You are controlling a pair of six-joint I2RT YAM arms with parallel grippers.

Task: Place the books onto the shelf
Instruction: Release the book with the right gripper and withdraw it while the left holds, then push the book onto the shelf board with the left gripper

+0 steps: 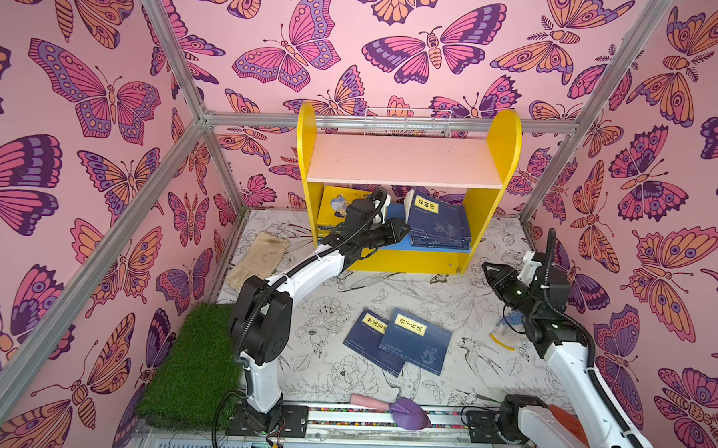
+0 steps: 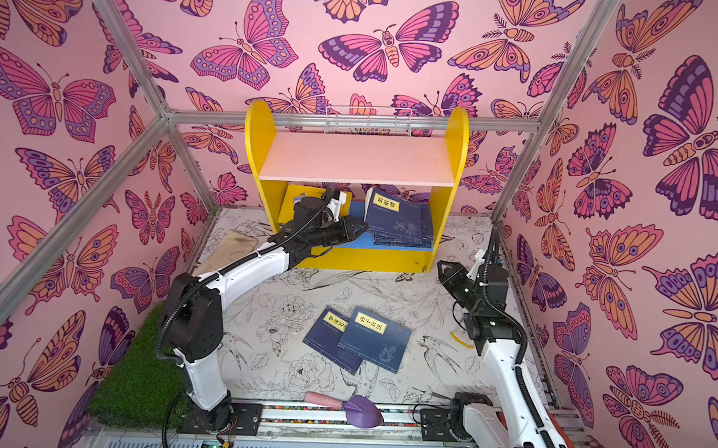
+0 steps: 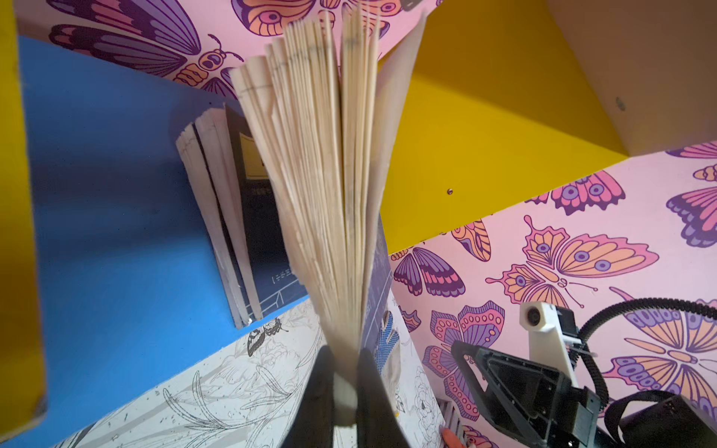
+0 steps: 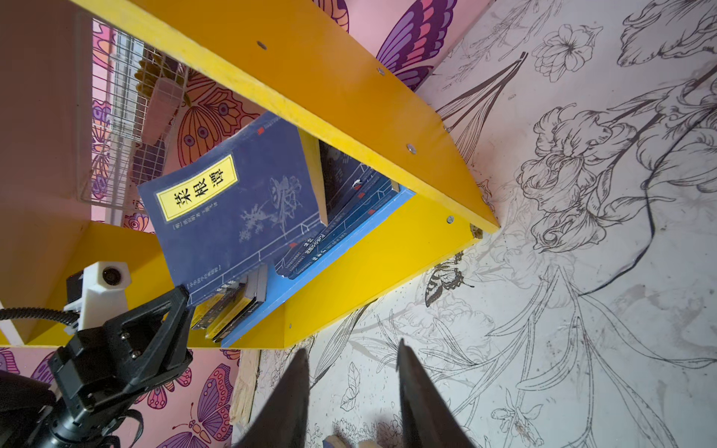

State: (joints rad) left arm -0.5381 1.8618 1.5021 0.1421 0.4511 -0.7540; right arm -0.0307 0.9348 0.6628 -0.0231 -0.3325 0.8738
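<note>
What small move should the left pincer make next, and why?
Probably open the left pincer and release: it is shut on the navy book, which already is held tilted over the stack of navy books on the shelf's blue lower board.

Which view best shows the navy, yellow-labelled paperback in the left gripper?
Right wrist view: the navy paperback with yellow title label shows its cover plainly. The left wrist view shows only fanned pages; both top views show it smaller.

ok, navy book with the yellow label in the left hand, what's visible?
Thin navy paperback, yellow title label with black characters, pale floral print on the cover, cream pages fanned open. It is held tilted over the yellow bookcase's blue lower board, above other navy books. The left hand is shut on its lower edge.
</note>
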